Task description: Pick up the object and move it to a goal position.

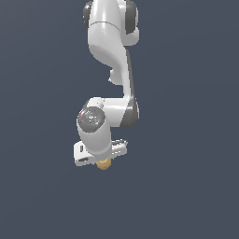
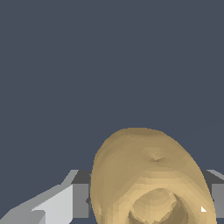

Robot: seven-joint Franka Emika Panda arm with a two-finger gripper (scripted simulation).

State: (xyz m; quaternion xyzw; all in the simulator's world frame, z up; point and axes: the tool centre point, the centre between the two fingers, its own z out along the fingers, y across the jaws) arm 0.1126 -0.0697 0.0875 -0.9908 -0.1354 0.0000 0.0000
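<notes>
The object [image 1: 103,163] is a small tan-gold faceted lump that peeks out just under the white hand of my arm in the exterior view. In the wrist view the object [image 2: 148,175] fills the space between my fingers, with a hollow in its near face. One grey-white finger [image 2: 57,201] shows on one side of it and a sliver of the other finger [image 2: 217,199] on the other side. My gripper [image 1: 103,161] is shut on the object, and its fingertips are hidden behind the hand in the exterior view. No goal marker shows.
Only a flat dark blue-grey background shows in both views. The arm's links [image 1: 112,42] reach down from the top of the exterior view.
</notes>
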